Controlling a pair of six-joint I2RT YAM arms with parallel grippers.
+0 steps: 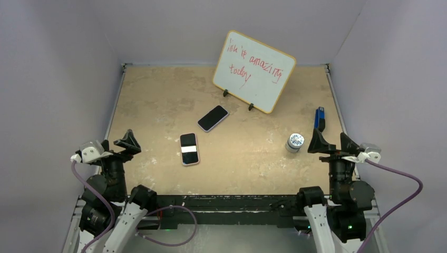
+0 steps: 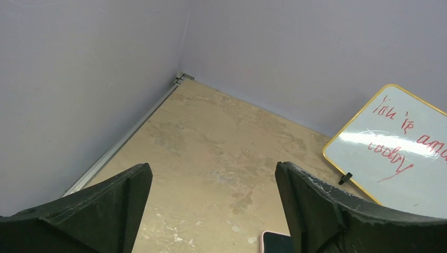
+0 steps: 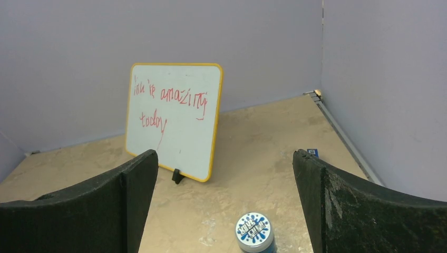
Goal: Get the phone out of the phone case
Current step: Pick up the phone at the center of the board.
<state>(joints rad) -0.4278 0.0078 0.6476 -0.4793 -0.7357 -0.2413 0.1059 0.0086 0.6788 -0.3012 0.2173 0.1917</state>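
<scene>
A phone in a pink-rimmed case (image 1: pixel 190 148) lies face up near the middle of the table, its dark screen crossed by a white band. One corner of it (image 2: pixel 277 242) shows at the bottom of the left wrist view, beside the right finger. A second dark phone with a pale rim (image 1: pixel 213 118) lies further back, at an angle. My left gripper (image 1: pixel 118 143) (image 2: pixel 212 174) hovers open at the near left, holding nothing. At the near right my right gripper (image 1: pixel 333 143) (image 3: pixel 225 158) is open too, with only bare table between its fingers.
A yellow-framed whiteboard (image 1: pixel 254 71) (image 2: pixel 400 142) (image 3: pixel 174 118) with red writing stands at the back. A small jar with a blue-and-white lid (image 1: pixel 295 142) (image 3: pixel 254 231) sits just ahead of my right gripper. A blue object (image 1: pixel 319 118) (image 3: pixel 312 152) lies by the right wall. Walls enclose three sides.
</scene>
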